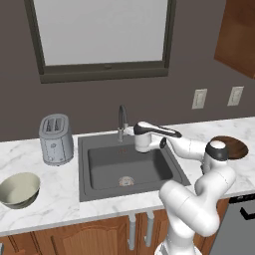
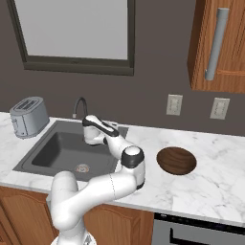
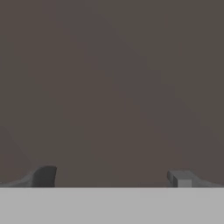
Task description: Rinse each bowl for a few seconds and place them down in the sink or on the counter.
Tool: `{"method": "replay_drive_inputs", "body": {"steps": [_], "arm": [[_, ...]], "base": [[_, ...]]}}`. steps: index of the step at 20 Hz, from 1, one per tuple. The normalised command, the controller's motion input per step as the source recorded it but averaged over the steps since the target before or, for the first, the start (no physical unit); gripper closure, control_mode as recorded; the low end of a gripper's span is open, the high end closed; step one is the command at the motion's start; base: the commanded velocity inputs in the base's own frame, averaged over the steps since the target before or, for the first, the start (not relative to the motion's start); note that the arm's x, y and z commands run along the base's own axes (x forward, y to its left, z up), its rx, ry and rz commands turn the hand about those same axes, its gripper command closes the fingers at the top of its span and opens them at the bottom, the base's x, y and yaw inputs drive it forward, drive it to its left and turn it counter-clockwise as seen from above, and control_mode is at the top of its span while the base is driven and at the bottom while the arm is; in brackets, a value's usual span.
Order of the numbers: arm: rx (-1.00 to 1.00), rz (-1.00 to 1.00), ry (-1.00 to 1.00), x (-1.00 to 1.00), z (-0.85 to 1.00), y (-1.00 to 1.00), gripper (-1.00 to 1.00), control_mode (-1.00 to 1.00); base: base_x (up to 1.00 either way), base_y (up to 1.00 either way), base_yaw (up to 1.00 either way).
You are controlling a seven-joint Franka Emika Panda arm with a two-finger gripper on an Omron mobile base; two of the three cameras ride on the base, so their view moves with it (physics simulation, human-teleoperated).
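Gripper [image 3: 113,178] fingers sit spread and empty by the faucet [image 1: 121,119] (12 o'clock of the sink [image 1: 130,167]). Nudge its handle gently; cream bowl [image 1: 19,190] waits at 9, brown bowl [image 2: 176,160] at 3.

I see the cream-green bowl [image 1: 19,190] upright on the white marble worktop [image 1: 55,187] left of the dark grey sink [image 1: 128,168]; the brown wooden bowl [image 2: 176,160] sits upright on its right side.
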Motion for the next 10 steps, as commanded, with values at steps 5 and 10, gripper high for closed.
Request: {"method": "replay_drive_inputs", "body": {"steps": [5,10], "arm": [[0.07,-0.12,0.05,0.44,-0.26,-0.69,-1.0,-1.0],[0.08,-0.12,0.06,0.44,-0.3,-0.69,-1.0,-1.0]], "base": [[0.0,0.0,0.0],[0.0,0.0,0.0]]}}
